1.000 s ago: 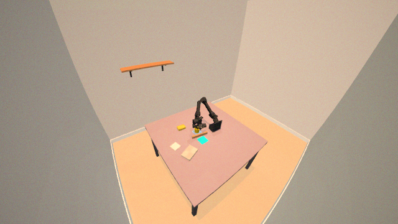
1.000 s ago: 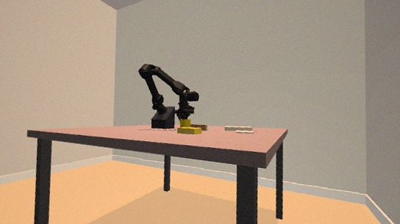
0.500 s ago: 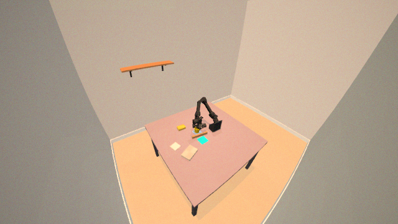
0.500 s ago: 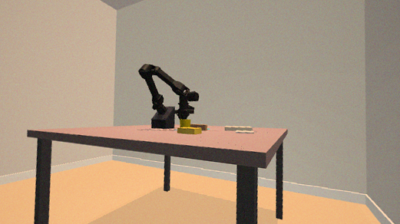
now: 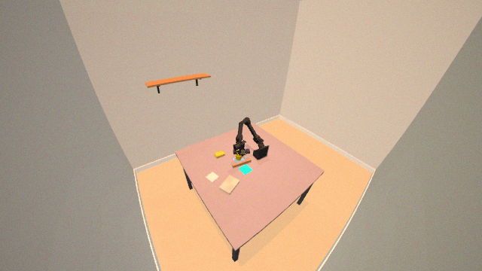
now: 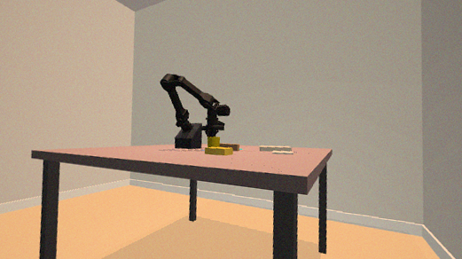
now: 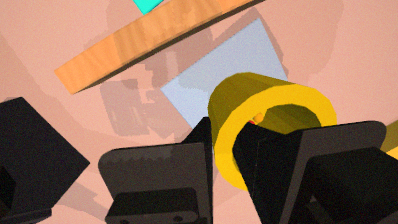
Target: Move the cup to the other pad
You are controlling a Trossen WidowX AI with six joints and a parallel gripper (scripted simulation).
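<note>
The yellow cup [image 5: 239, 157] [image 6: 213, 141] [image 7: 235, 95] stands upright on the pale blue pad [image 7: 200, 82]. My gripper [image 5: 239, 153] [image 6: 213, 135] [image 7: 216, 121] points down and is shut on the cup's wall, one finger inside the cup and the other outside it. In the wrist view an orange marble [image 7: 258, 118] shows inside the cup, with a bit of red beside it; the finger hides the rest of the inside. The cyan pad [image 5: 245, 169] [image 7: 147, 4] lies across the wooden bar from the cup.
The low orange-brown wooden bar [image 5: 242, 162] [image 6: 230, 146] [image 7: 150, 40] lies between the two pads. A yellow block [image 5: 219, 154] [image 6: 219, 150] lies near the cup. A beige slab [image 5: 230, 184] [image 6: 275, 149] and a thin cream square [image 5: 212, 177] [image 6: 282, 152] lie farther off, beyond the bar.
</note>
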